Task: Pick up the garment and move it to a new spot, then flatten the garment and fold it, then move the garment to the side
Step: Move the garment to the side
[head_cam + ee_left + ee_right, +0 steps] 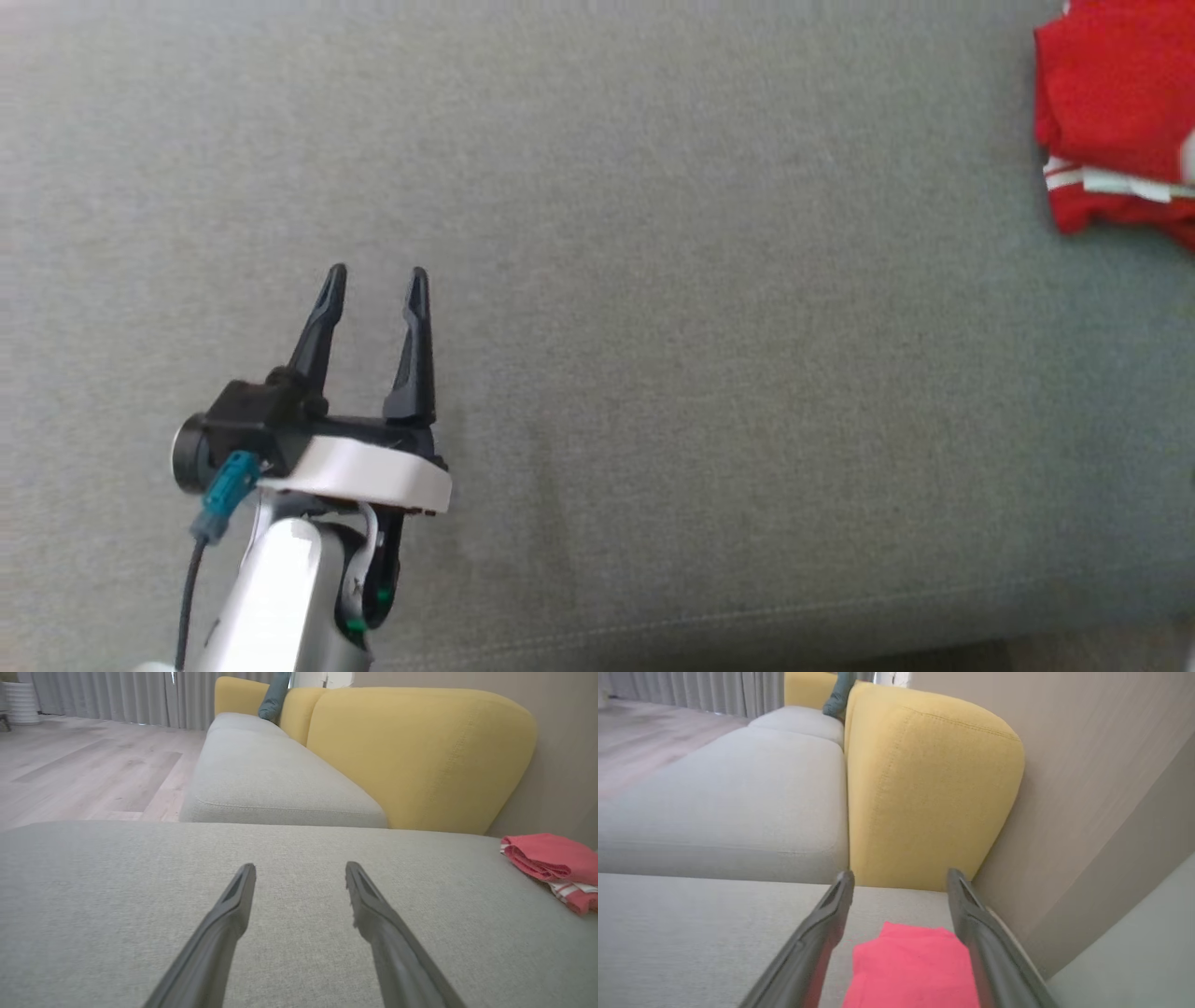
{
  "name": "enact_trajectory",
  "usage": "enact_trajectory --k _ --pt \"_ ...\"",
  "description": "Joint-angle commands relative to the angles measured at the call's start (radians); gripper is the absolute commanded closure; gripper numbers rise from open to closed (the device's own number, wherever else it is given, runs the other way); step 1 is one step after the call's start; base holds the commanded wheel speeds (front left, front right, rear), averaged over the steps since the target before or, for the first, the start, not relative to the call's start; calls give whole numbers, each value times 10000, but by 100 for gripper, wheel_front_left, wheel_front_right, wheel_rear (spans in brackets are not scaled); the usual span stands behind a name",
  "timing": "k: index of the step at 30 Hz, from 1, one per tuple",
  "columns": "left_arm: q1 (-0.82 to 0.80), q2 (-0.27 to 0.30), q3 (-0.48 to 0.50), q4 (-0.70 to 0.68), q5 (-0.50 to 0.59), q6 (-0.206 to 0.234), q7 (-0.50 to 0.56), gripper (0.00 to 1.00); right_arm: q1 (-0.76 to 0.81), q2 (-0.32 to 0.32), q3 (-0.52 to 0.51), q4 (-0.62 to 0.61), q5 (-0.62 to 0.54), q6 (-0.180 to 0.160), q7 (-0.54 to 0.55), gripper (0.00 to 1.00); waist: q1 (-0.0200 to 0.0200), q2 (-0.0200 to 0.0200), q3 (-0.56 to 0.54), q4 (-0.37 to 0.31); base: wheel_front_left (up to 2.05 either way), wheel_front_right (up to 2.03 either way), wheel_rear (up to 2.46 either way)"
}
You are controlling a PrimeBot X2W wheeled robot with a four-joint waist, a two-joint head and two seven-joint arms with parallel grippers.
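Fingers on the left gripper [376, 275] stood wide apart in the head view, with nothing between them, over the bare grey seat [653, 280]. The red garment [1111, 103] lay folded far off to the right of those jaws, well apart from them, at the edge of the picture. It was still waiting there to be picked up, so the job was only beginning. In the left wrist view the same jaws pointed along the seat toward a yellow backrest [420, 756]. The garment sat ahead of them and to their right, near the wall [560, 765]. In the right wrist view the right gripper [900, 877] had wide jaws too. The garment lay flat on the seat between its two fingers and under them, and I could see no pinch on it. White stripes [1074, 175] showed on the cloth, but no words could be read anywhere.
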Motion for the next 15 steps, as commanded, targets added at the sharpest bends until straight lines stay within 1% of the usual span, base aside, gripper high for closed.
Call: enact_trajectory --k 1,7,8,12,15 --pt "-150 -6 387 -227 -137 167 -120 0 224 265 167 -525 135 65 -468 0 0 0 -482 300 0 0 0" --pt "113 -6 535 149 -298 458 -120 0 1391 1565 224 -857 328 65 -1619 0 0 0 -1329 686 0 0 0" --pt "113 -6 535 149 -298 458 -120 0 1391 1565 224 -857 328 65 -1619 0 0 0 -1329 686 0 0 0" --pt "303 -7 647 393 -433 598 -120 0 2258 2378 424 -1068 241 65 -2344 0 0 0 -1803 907 0 0 0" --pt "441 -7 674 587 -408 652 -120 0 2850 2738 575 -1145 186 65 -2856 0 0 0 -2090 1041 0 0 0"
